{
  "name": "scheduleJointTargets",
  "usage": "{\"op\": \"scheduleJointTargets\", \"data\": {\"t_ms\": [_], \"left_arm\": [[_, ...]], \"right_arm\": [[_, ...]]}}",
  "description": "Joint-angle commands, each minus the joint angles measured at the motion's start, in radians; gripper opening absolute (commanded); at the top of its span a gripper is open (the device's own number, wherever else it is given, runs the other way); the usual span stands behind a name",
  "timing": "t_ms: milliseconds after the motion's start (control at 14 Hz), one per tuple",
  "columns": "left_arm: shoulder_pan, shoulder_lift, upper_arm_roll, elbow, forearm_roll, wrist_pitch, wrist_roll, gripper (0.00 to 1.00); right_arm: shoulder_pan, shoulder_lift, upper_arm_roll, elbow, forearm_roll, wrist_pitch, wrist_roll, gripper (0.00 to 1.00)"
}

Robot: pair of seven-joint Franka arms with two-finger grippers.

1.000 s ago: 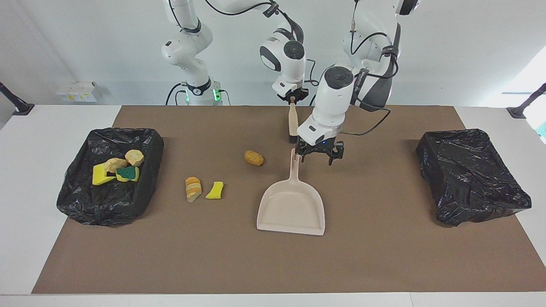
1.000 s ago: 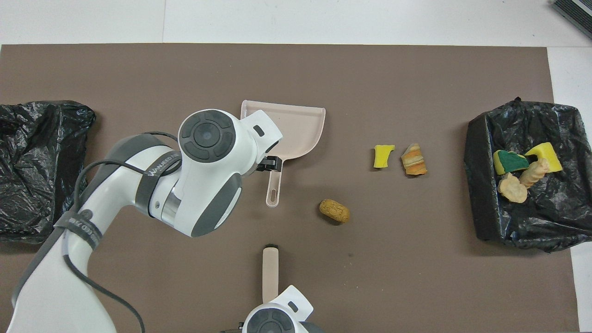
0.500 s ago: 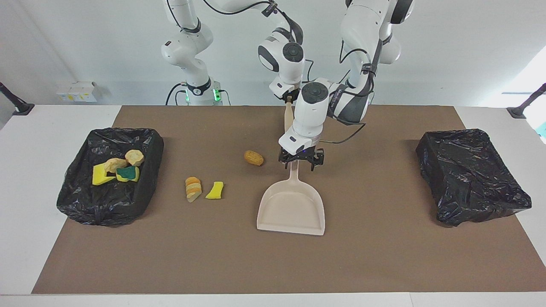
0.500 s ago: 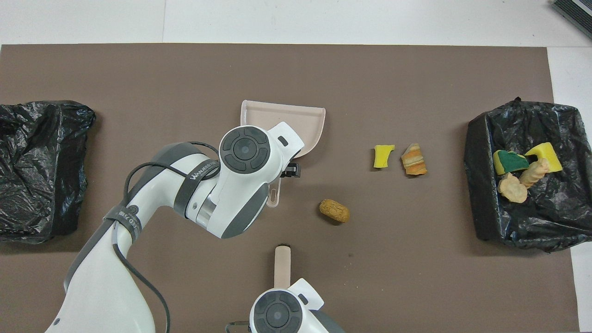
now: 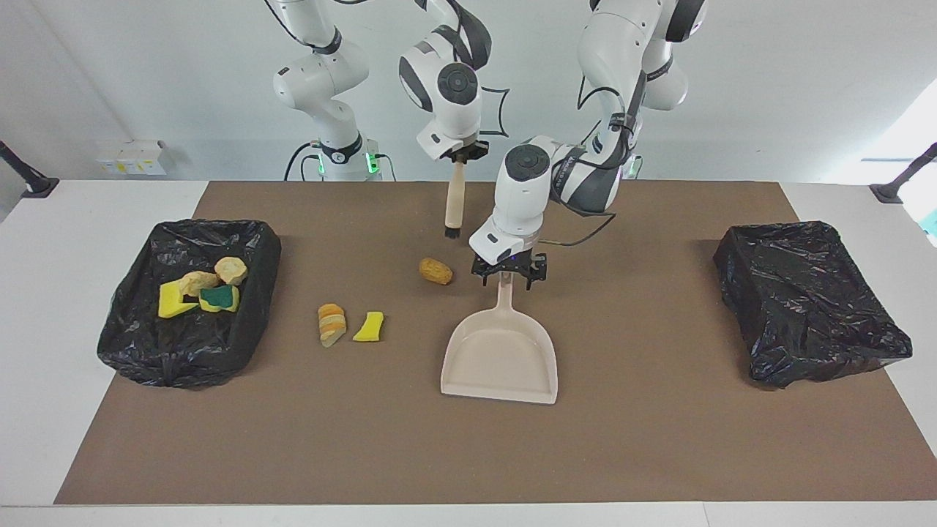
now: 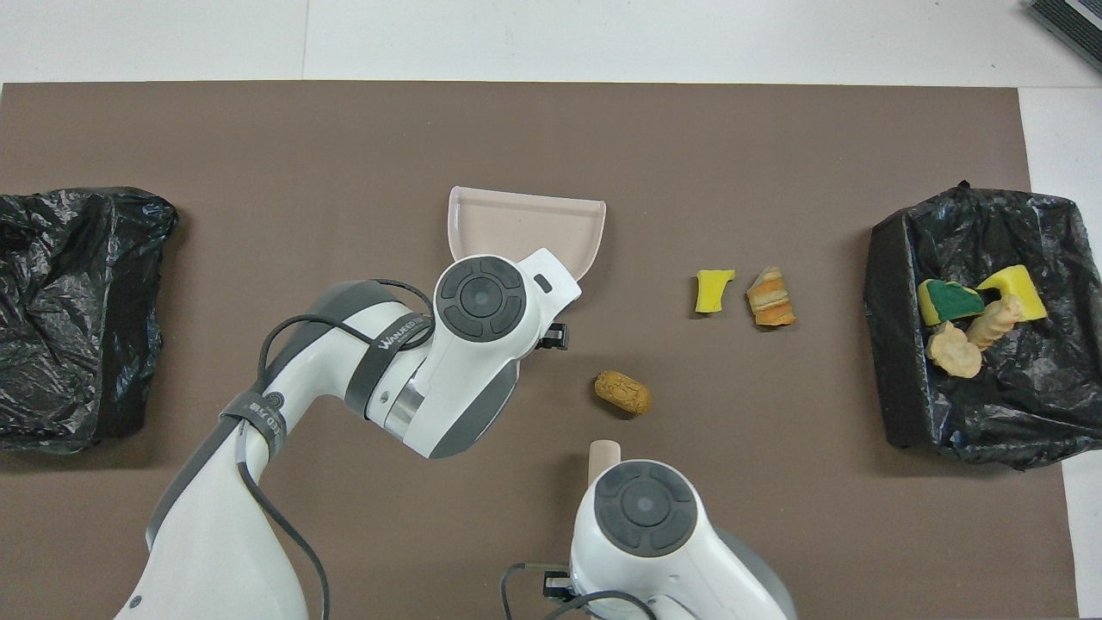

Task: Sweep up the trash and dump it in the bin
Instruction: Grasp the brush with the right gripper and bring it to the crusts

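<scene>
Three scraps of trash are left on the brown mat (image 5: pixel 659 454). A brown bread-like chunk (image 5: pixel 435 271) lies nearest the robots, just beside the dustpan's handle toward the right arm's end of the table. A striped orange chunk (image 5: pixel 331 324) and a yellow sponge bit (image 5: pixel 369 326) are set side by side, close together but apart, farther from the robots and closer to the filled bin. Four more scraps (image 5: pixel 199 290) — yellow sponge, a green-faced piece and two pale lumps — are heaped in the black-lined bin (image 5: pixel 139 344) at the right arm's end.

The beige dustpan (image 5: pixel 500 359) is laid flat near the middle of the mat, its handle pointed toward the robots and its open mouth away from them. The left gripper (image 5: pixel 507 271) is lowered over the handle's end, its fingers set on either side of the handle; whether they are pressed against it cannot be told, though they are seen spread wide. The brown chunk lies beside this gripper, apart from it, toward the right arm's end.

The brush (image 5: pixel 454 208) is held upright by the right gripper (image 5: pixel 459 156), which is clamped on the top of its handle — bristles down, raised above the mat, over the strip between the brown chunk and the robots.

A second black-lined bin (image 5: pixel 805 307) is placed at the left arm's end, well apart from the scraps.
</scene>
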Motion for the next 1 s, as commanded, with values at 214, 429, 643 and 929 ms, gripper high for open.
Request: {"op": "scheduleJointTargets", "data": {"t_ms": [214,429,643,929], "left_arm": [[-0.019,-0.028,0.017,-0.028,-0.008,-0.02,-0.008,0.0],[-0.016,-0.026,0.019,-0.02,-0.007,-0.026,0.001,0.0],[-0.001,-0.029,0.025,-0.005,0.002,-0.061,0.044,0.0],[0.054,-0.083,0.034,-0.002,0.01,-0.124,0.301,0.0]], "right_arm": [[-0.142,-0.05,0.005,0.001,-0.171,-0.074,-0.127,0.0],[-0.211,-0.021,0.006,0.026,-0.295,-0.071,-0.219,0.0],[-0.291,0.009,0.006,0.033,-0.409,-0.023,-0.387,0.0],[-0.444,0.045,0.006,0.035,-0.53,0.078,-0.635,0.0]]}}
